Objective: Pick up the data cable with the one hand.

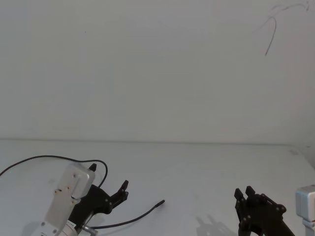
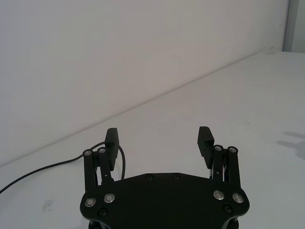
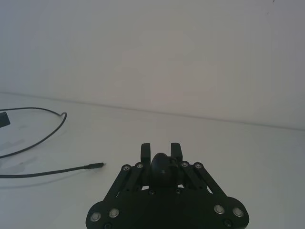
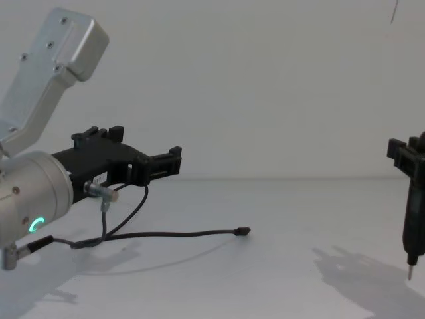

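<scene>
The data cable is a thin black cord lying on the white table. It arcs in from the left edge, passes under my left arm, and ends in a small plug. The plug lies free on the table. My left gripper, the one hand, hovers above the cable's loop, left of the plug. Its jaws stand open and hold nothing, as the left wrist view shows, with the cable behind one finger. My right gripper hovers at the front right, shut and holding nothing.
A plain white wall rises behind the table. A short dark wrist wire with a silver connector hangs under the left wrist, next to its green ring light. Bare tabletop lies between the plug and the right gripper.
</scene>
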`<state>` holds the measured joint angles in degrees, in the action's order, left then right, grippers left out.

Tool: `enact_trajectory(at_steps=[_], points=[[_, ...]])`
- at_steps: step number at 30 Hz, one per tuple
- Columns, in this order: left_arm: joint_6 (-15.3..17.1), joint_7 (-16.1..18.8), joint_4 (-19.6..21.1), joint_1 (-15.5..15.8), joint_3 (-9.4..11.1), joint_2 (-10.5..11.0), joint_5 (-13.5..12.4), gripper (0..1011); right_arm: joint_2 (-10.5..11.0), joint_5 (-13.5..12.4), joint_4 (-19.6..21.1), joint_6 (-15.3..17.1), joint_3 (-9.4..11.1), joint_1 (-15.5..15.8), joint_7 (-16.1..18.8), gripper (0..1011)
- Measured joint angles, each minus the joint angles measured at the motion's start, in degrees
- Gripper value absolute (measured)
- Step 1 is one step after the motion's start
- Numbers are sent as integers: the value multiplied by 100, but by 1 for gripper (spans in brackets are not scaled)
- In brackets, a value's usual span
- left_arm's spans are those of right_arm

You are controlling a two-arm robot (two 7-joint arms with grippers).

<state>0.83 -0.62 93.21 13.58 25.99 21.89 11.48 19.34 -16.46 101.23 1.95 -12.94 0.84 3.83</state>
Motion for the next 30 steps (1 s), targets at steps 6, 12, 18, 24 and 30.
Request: enact_trajectory(at_steps=[6,12,18,24,30], points=[[0,0,0,0,2,0,0,1001,0,0,0,0,0,0,0,250],[0,0,0,0,4,0,0,1001,0,0,0,0,0,0,0,250],[0,-1,-3,0,4,0,1,1001,0,0,0,0,0,-1,0,250],[-6,-87,-16,21,3,8,24,1001,0,0,0,0,0,0,0,250],[-26,-378,-57,100,2,68,139,1001,0,0,0,0,0,0,0,250]])
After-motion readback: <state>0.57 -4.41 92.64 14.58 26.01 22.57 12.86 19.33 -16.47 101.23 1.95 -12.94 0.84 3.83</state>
